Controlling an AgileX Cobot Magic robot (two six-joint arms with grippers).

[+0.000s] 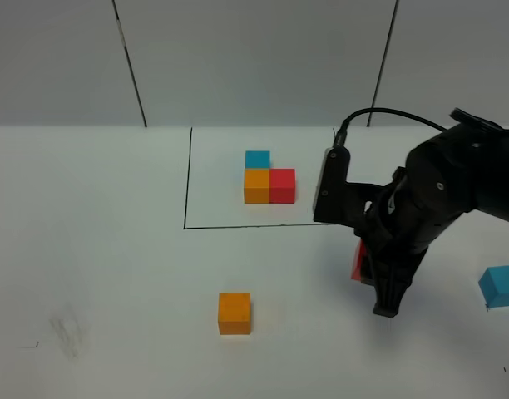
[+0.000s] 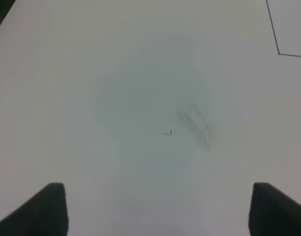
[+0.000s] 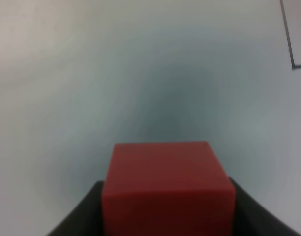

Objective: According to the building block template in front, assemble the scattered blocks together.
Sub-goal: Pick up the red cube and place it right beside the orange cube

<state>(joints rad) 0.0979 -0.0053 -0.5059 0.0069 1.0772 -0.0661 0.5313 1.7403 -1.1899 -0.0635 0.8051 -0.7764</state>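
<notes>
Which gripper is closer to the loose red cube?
Right. The right gripper holds the red cube; the left gripper hangs over bare table near a smudge.

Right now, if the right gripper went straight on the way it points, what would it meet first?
Probably the bare table, the held red cube touching first; the loose orange cube lies off that line. Depth is unclear.

White table (image 1: 113, 249) with a grey smudge (image 1: 67, 330) near a tiny black mark (image 1: 32, 345); grey wall (image 1: 254, 58) with 2 dark lines (image 1: 130, 62).
</notes>
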